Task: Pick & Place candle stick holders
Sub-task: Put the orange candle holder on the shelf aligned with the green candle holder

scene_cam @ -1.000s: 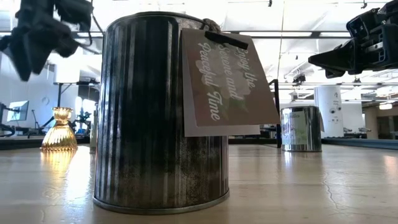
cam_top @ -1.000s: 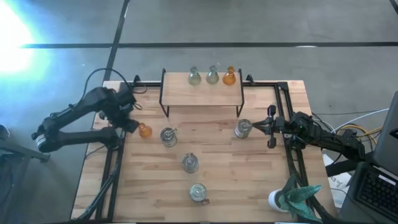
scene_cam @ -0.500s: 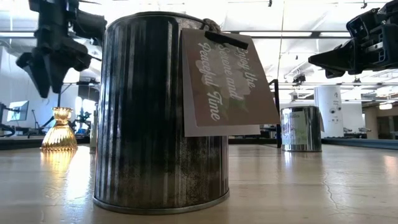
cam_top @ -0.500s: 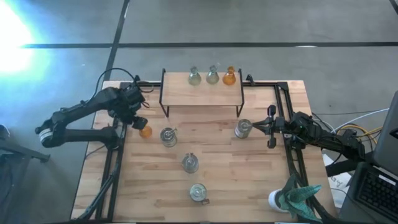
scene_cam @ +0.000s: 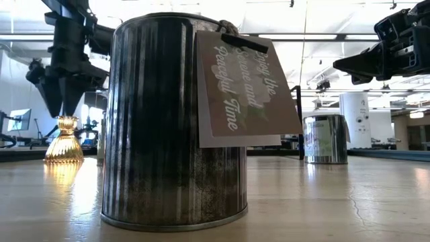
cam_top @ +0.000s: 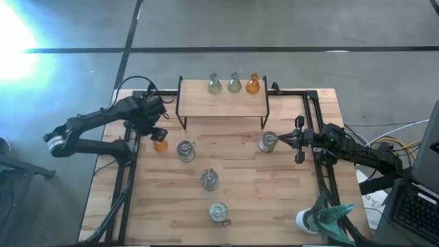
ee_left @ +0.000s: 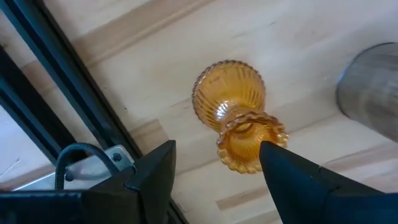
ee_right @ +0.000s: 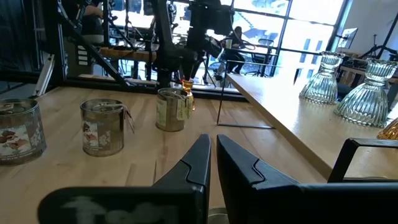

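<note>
Under the open left claw, a ribbed amber glass holder.

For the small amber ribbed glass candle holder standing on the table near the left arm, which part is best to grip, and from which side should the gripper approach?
Probably the narrow neck just under the frilled rim of the amber ribbed glass candle holder, approached from straight above. It stands upright on the wooden table, its bulb base widening below, so fingers closing on the neck should not slip up. The left gripper hovers open above it, one finger on each side.
</note>
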Robot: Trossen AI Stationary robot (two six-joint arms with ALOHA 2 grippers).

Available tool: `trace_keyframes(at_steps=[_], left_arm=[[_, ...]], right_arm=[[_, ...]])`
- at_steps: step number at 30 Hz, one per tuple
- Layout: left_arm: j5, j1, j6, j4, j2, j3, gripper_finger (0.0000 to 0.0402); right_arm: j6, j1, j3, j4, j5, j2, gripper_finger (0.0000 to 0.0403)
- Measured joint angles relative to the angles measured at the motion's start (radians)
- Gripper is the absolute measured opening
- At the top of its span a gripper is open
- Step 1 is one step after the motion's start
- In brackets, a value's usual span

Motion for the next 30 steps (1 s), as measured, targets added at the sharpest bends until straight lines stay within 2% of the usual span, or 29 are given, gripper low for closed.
trace_keyframes(at_steps=[7,10,13,20,24,30], left_arm=[[0.006,0.001,-0.003,0.066,0.022,-0.075,0.0234],[0.020,0.001,0.003,0.091,0.011,-0.092,0.0215],[0.023,0.000,0.008,0.108,0.000,-0.091,0.0171],[0.030,0.001,0.071,0.110,-0.010,-0.069,0.0031],[0.042,0.001,0.123,0.038,-0.007,-0.024,0.0031],[0.050,0.007,0.214,-0.152,-0.007,0.142,0.0030]], right_arm=[[0.000,0.000,0.000,0.000,0.000,-0.001,0.0022],[0.000,0.000,0.000,0.000,0.000,-0.001,0.0022],[0.000,0.000,0.000,0.000,0.000,-0.001,0.0022],[0.000,0.000,0.000,0.000,0.000,-0.001,0.0022],[0.000,0.000,0.000,0.000,0.000,-0.001,0.0022],[0.000,0.000,0.000,0.000,0.000,-0.001,0.0022]])
